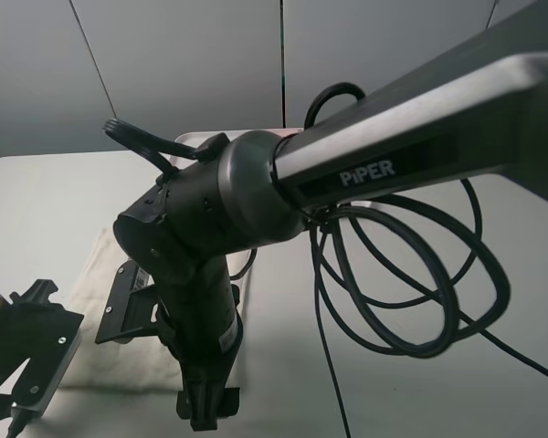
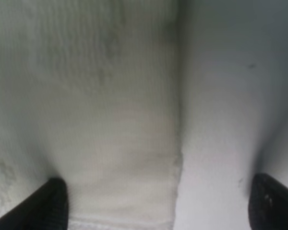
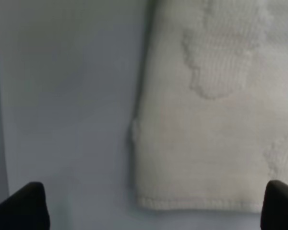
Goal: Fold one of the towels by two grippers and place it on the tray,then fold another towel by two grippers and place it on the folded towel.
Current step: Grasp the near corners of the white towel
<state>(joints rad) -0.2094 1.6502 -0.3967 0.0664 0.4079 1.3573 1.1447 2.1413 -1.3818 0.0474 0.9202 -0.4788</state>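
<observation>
Exterior high: the right arm, marked PIPER, is stretching in from the upper right and blocking much of the frame. The right claw is pointing down at the near edge of the cream towel. The towel is lying flat on the white table, left of centre. The left claw is sitting low at the towel's near left corner. From here I cannot tell how either claw's jaws are standing. A black cable is looping off the right arm above the table. A pale rim, apparently the tray, is peeking out behind the arm on the far side, beyond the towel.

Left wrist: blurry. The left claw is gaping wide, with black fingertips far apart and gripping nothing. The towel is lying below, its side edge running between the fingertips. One fingertip is sitting over cloth and the other over bare table.

Right wrist: the right claw is also spread wide and clamping nothing, fingertips well apart. The towel is showing a raised woven pattern. Its hemmed corner is lying between the fingertips, with bare table beside it.
</observation>
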